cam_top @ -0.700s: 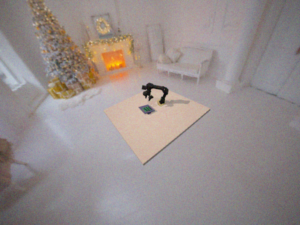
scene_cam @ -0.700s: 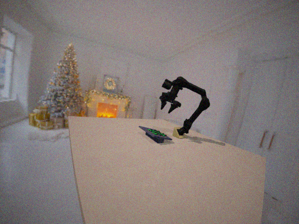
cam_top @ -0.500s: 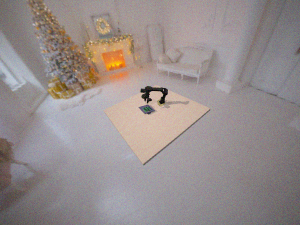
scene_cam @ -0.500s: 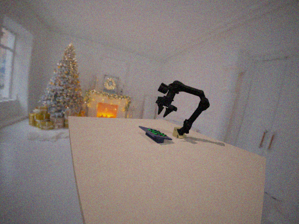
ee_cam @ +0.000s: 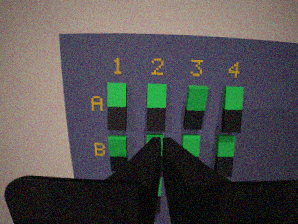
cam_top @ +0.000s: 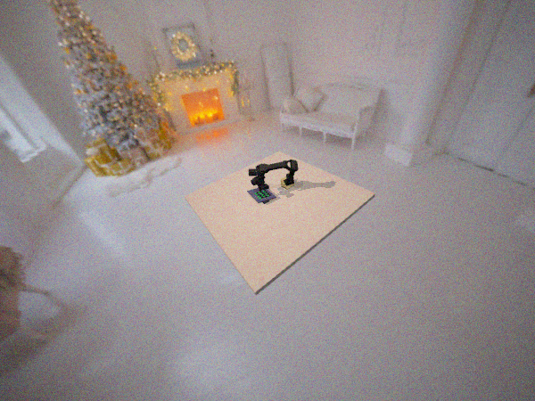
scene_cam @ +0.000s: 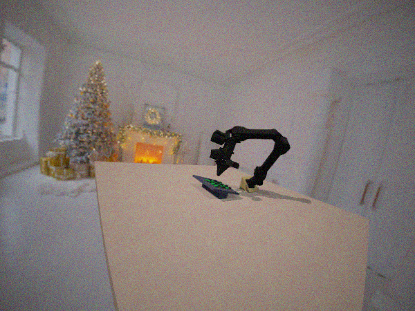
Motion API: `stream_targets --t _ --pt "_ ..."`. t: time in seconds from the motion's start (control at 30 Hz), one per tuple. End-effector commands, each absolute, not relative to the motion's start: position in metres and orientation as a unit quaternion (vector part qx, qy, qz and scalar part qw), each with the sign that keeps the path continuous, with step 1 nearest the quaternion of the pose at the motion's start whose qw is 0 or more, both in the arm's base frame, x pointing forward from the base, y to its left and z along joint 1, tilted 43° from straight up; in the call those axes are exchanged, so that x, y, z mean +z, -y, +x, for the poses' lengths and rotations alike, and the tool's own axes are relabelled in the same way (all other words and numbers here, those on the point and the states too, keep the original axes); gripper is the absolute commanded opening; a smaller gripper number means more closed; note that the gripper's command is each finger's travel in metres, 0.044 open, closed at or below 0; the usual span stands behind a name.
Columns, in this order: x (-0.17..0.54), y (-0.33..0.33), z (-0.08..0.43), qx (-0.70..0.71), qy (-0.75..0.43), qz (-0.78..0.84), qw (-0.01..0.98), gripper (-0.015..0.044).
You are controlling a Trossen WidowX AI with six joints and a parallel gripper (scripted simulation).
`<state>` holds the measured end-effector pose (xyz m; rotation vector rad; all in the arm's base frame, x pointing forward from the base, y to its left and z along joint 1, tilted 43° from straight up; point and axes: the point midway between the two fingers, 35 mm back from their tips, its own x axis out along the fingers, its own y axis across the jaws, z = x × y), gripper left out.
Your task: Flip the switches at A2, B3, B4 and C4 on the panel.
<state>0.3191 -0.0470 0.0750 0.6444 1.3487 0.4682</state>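
The blue-purple switch panel (cam_top: 252,192) (scene_cam: 198,178) (ee_cam: 270,80) stands tilted on the table. In the wrist view, switch A2 (ee_cam: 156,95) shows a bright green far half and a black near half. Switch B3 (ee_cam: 191,146) shows a bright green far half; its near part is hidden by a finger. Switch B4 (ee_cam: 226,146) shows a green far half, with a black near half partly covered. C4 is hidden behind the gripper. My gripper (scene_cam: 218,173) (ee_cam: 161,145) is shut and empty, tips together, above the panel. In the wrist view its tips overlap the B row between columns 2 and 3.
Switches A1 (ee_cam: 117,95) and A4 (ee_cam: 234,98) show bright green far halves; A3 (ee_cam: 196,98) and B1 (ee_cam: 117,146) look darker green. B2 and row C are mostly covered by the fingers. The arm's base (scene_cam: 244,184) stands on the wooden table (cam_top: 267,241) (scene_cam: 235,249).
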Motion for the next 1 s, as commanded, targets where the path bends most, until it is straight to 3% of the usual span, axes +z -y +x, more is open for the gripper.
stream_targets --t 0.0,0.97 --pt "0.066 0.037 0.319 0.212 -0.606 0.295 0.708 0.0000" --pt "0.049 0.021 0.323 0.213 -0.605 0.296 0.708 0.0000"
